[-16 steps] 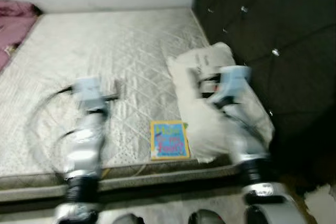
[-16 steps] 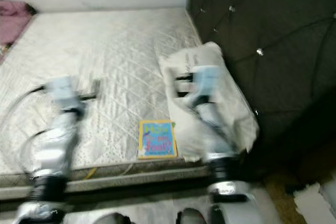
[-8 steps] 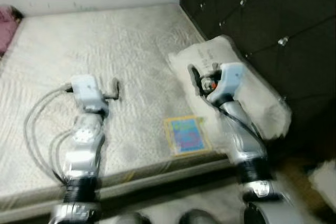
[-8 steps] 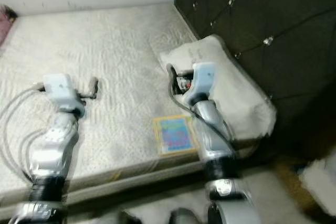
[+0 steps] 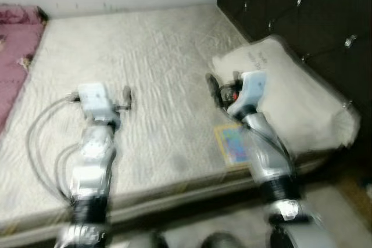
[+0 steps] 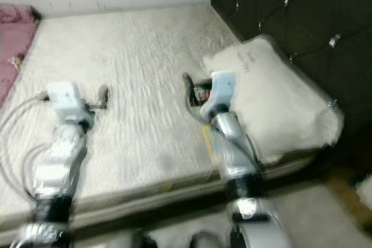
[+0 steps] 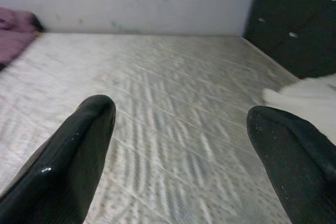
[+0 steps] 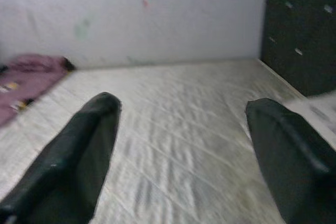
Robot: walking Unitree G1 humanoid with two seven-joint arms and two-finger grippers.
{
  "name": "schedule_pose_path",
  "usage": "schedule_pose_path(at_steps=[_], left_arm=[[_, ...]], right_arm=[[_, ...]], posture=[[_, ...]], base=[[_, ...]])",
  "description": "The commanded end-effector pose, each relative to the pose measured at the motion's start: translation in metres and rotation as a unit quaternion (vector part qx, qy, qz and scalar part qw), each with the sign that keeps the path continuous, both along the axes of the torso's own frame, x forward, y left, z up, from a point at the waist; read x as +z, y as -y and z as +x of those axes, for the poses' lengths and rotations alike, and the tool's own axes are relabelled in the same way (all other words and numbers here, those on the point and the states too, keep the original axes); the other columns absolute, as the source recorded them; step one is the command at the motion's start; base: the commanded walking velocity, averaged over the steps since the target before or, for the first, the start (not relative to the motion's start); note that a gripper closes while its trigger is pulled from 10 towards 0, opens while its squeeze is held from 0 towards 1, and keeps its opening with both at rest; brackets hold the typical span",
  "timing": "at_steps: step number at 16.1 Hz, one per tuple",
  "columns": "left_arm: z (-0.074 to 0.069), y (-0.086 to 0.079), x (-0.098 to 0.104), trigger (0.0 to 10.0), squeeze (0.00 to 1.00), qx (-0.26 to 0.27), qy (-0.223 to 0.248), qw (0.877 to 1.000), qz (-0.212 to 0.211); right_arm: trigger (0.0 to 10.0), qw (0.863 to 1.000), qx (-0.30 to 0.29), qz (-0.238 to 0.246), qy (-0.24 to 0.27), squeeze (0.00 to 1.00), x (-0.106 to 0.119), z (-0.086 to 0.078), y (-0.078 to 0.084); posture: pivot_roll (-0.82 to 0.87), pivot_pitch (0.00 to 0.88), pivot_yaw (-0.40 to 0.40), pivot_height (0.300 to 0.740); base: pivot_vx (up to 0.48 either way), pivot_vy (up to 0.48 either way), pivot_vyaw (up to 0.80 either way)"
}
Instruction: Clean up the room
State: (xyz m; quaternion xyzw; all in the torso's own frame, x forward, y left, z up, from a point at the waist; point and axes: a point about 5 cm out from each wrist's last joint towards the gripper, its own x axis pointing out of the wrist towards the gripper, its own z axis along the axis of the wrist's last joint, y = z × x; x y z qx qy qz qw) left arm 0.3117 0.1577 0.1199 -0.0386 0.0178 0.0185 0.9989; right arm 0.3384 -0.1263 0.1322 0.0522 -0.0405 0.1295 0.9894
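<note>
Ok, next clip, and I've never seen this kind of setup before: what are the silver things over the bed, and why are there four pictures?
The silver things are the two arms of a humanoid robot, seen from a stereo camera on its head looking down; those two wide pictures show the same scene. The other two come from cameras on the wrists, looking along each gripper's two black fingers.

The left gripper and right gripper both hover open over a bare quilted mattress, holding nothing. In the left wrist view you see its fingers spread wide above the mattress.

On the bed lie a white pillow against the dark tufted headboard, a colourful book near the front edge, partly behind the right arm, and pink bedding at the far left. The pictures are somewhat blurred.
</note>
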Motion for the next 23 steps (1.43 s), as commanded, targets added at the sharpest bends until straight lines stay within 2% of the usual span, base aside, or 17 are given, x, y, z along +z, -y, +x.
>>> schedule_pose_path(at_steps=[1, 5, 6, 7, 12, 17, 23], left_arm=[[0.0015, -0.0078, 0.0037, 10.0, 0.00, 0.010, 0.003, 1.000, 0.009], [0.0014, -0.0083, 0.0042, 10.0, 0.00, 0.011, 0.003, 1.000, 0.008], [0.0015, -0.0084, 0.0042, 10.0, 0.00, 0.011, 0.003, 1.000, 0.008], [0.0018, -0.0085, 0.0043, 10.0, 0.00, 0.011, 0.002, 1.000, 0.008], [0.0019, -0.0084, 0.0040, 10.0, 0.00, 0.013, 0.000, 1.000, 0.007], [0.0013, -0.0083, 0.0038, 10.0, 0.00, 0.014, -0.001, 1.000, 0.006], [0.0016, -0.0093, 0.0041, 10.0, 0.00, 0.018, -0.001, 1.000, 0.007]], right_arm=[[10.0, 1.000, 0.005, 0.006, 0.013, 1.00, 0.0074, 0.0020, -0.0051], [10.0, 1.000, 0.009, 0.001, 0.016, 1.00, 0.0081, 0.0014, -0.0065], [10.0, 1.000, 0.010, 0.000, 0.017, 0.63, 0.0083, 0.0013, -0.0068], [10.0, 1.000, 0.011, -0.001, 0.018, 0.00, 0.0086, 0.0015, -0.0071], [10.0, 1.000, 0.011, -0.003, 0.019, 0.00, 0.0092, 0.0023, -0.0074], [10.0, 1.000, 0.013, -0.006, 0.023, 0.00, 0.0097, 0.0016, -0.0082], [10.0, 1.000, 0.009, -0.004, 0.022, 0.00, 0.0098, 0.0023, -0.0075]], posture=[[-0.07, 0.000, 0.005, 0.740], [-0.07, 0.000, 0.007, 0.740], [-0.07, 0.000, 0.007, 0.740], [-0.07, 0.000, 0.008, 0.740], [-0.07, 0.000, 0.007, 0.740], [-0.07, 0.000, 0.007, 0.740], [-0.08, 0.000, 0.011, 0.740]], base=[[0.000, 0.480, 0.00], [0.000, 0.480, 0.00], [0.000, 0.480, 0.41], [0.000, 0.480, 0.46], [0.000, 0.480, 0.00], [0.000, 0.480, 0.64], [0.000, 0.480, 0.00]])
